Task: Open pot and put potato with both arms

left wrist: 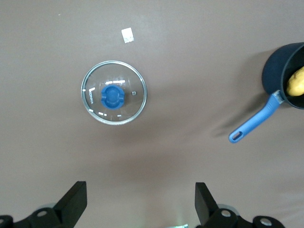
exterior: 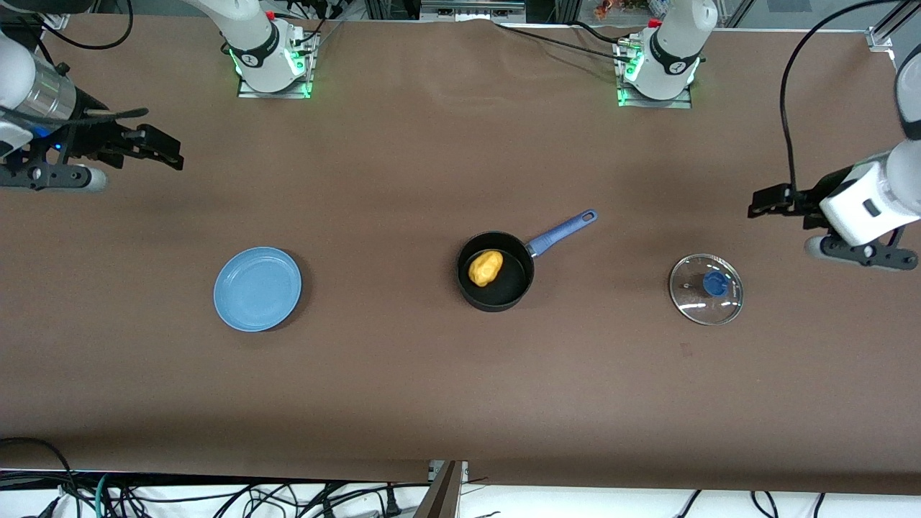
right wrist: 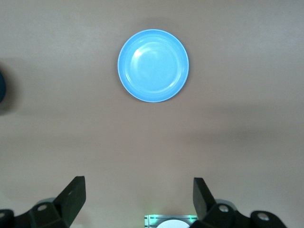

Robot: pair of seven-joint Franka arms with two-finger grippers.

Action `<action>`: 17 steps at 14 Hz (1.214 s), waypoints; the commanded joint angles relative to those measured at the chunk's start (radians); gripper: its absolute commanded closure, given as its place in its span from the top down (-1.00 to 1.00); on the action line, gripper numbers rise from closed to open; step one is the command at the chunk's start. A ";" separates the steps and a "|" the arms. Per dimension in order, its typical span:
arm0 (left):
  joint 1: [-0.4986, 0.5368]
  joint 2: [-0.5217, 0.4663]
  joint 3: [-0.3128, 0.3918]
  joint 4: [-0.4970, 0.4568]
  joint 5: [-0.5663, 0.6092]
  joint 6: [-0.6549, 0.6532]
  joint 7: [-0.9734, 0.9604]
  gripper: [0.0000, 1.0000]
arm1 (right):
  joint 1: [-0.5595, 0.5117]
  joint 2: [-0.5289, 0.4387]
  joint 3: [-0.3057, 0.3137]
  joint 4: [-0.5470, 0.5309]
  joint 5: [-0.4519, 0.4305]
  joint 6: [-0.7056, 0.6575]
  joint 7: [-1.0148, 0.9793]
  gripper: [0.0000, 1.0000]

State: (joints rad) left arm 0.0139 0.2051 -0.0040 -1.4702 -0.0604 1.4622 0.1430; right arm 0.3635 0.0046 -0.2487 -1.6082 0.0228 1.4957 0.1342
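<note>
The black pot (exterior: 496, 281) with its long blue handle (exterior: 561, 232) stands uncovered at the table's middle. The yellow-orange potato (exterior: 486, 267) lies inside it; both also show in the left wrist view, the pot (left wrist: 280, 71) and the potato (left wrist: 297, 81). The glass lid (exterior: 706, 288) with a blue knob lies flat on the table toward the left arm's end, and it shows in the left wrist view (left wrist: 114, 99). My left gripper (exterior: 764, 201) is open and empty, raised above the table near the lid. My right gripper (exterior: 162, 151) is open and empty, raised at the right arm's end.
A flat light-blue plate (exterior: 257, 288) lies empty toward the right arm's end, also in the right wrist view (right wrist: 153, 65). A small white tag (left wrist: 127, 34) lies on the brown cloth near the lid. Both arm bases stand at the table's back edge.
</note>
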 commanded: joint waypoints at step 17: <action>-0.015 -0.006 -0.021 0.061 0.017 -0.062 -0.160 1.00 | -0.012 0.005 0.034 0.007 -0.075 0.118 -0.034 1.00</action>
State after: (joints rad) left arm 0.0129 0.1816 -0.0188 -1.4460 -0.0508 1.4206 0.0300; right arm 0.3567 0.0019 -0.2216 -1.6212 -0.0390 1.6055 0.0967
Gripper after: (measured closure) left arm 0.000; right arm 0.000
